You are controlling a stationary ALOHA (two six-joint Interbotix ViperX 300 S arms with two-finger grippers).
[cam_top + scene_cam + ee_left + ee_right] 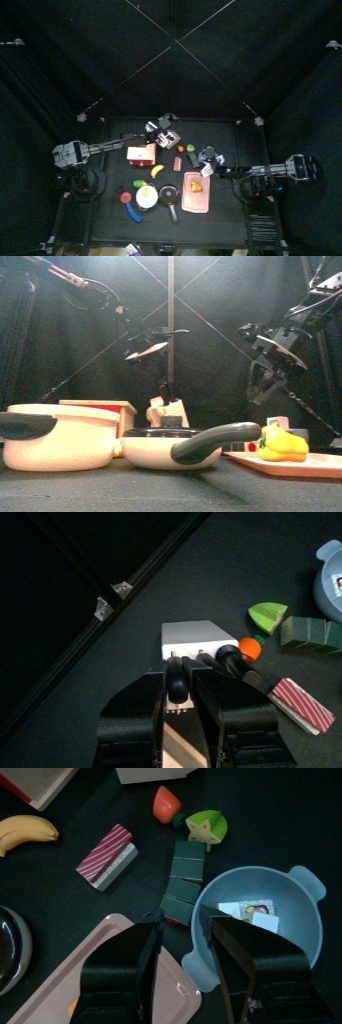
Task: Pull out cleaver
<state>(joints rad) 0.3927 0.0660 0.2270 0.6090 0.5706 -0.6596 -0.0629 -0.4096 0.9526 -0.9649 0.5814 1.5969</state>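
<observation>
Jaws seemingly clamp a knife handle [175,684] in block [197,639].

Black curtains [54,90] enclosed the pen on all sides and hung in soft vertical folds. Thin pale lines [201,25] crossed diagonally overhead, meeting above the table. The small black table [120,125] stood at the centre, its surface matte and dark. Lighting was dim, with the surroundings mostly in shadow.
</observation>
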